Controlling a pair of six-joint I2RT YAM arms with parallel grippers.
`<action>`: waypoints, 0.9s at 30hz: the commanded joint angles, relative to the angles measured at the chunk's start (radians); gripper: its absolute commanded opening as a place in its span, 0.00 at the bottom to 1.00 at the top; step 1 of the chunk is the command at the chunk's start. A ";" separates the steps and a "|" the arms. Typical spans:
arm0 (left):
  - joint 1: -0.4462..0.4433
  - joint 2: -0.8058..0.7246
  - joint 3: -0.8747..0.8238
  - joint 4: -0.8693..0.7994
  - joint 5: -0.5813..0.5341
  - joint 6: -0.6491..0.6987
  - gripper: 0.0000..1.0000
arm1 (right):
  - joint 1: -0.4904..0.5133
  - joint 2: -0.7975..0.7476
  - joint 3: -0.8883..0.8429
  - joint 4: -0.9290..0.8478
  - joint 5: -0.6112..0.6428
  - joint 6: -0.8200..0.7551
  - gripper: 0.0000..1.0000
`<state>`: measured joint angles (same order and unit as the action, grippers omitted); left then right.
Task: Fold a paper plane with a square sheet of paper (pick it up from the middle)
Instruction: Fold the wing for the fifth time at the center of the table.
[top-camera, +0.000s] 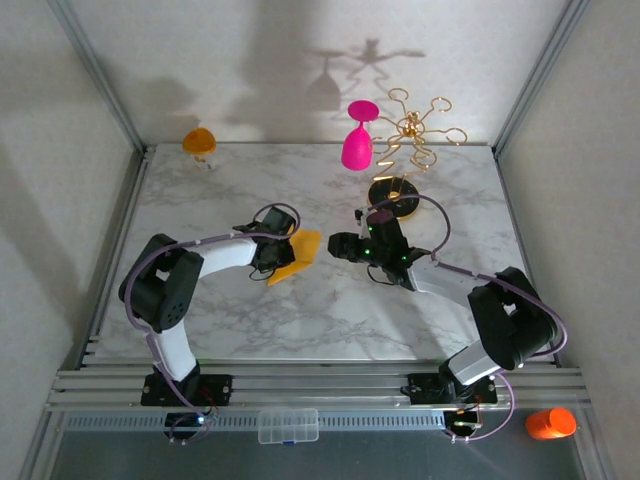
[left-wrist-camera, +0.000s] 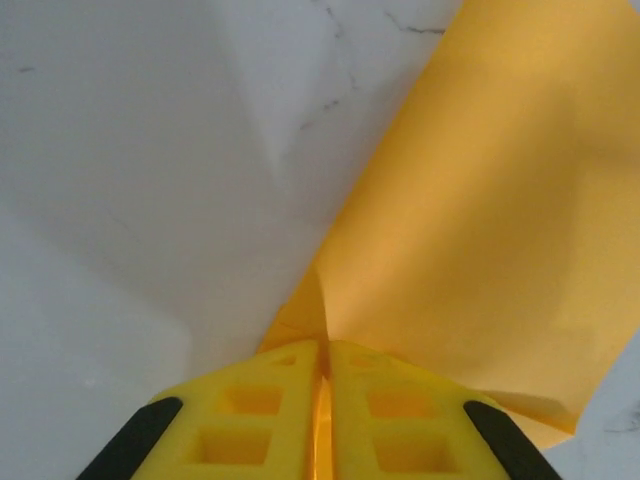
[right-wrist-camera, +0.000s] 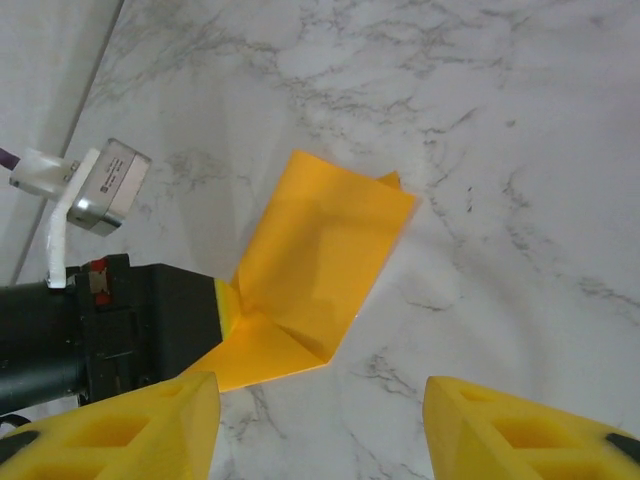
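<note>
Top view: a marble tabletop (top-camera: 320, 320) inside a walled frame, with two arms bolted at its near edge. A gold rack (top-camera: 415, 130) on a round black base stands at the far side, and every place here is given from it. A pink goblet (top-camera: 358, 140) is just left of the gold rack. A small orange-topped cup (top-camera: 199, 142) is far to its left, at the back edge. The square sheet of paper (top-camera: 293, 258), yellow-orange and already partly folded, lies well apart from the rack, nearer the arm bases and to its left. The left claw (top-camera: 275, 255) meets the paper's left edge. The right claw (top-camera: 335, 245) hangs between the paper and the rack's base, not touching the paper.

Left wrist view: the left claw (left-wrist-camera: 325, 375) has its yellow fingers pressed together, clamped on an edge of the paper (left-wrist-camera: 480, 230). The paper fans out ahead of it, raised off the marble.

Right wrist view: the right claw (right-wrist-camera: 320, 420) has its fingers wide apart with nothing between them. Beyond them the paper (right-wrist-camera: 320, 250) shows a diagonal crease and doubled layers, and the left claw (right-wrist-camera: 225, 305) grips its near-left corner.

The step in hand looks like an early fold, with the left claw lifting a flap. The next move likely calls for the right claw to come down and pin or press the paper, so that the lifted flap can be laid over squarely and not slide.
</note>
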<state>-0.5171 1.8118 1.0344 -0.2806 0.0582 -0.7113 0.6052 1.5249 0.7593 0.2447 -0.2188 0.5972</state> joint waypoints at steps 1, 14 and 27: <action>-0.002 0.044 0.013 0.014 -0.008 0.009 0.10 | 0.010 0.023 0.028 0.024 -0.031 0.076 0.56; -0.108 0.082 0.067 0.014 0.075 -0.007 0.11 | 0.009 0.093 -0.019 0.026 -0.052 0.492 0.50; -0.090 0.045 0.089 0.059 0.047 -0.063 0.15 | 0.008 0.120 -0.049 0.083 -0.067 0.547 0.56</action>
<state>-0.6174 1.8484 1.1038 -0.2207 0.1196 -0.7406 0.6067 1.6131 0.7208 0.2813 -0.2657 1.1217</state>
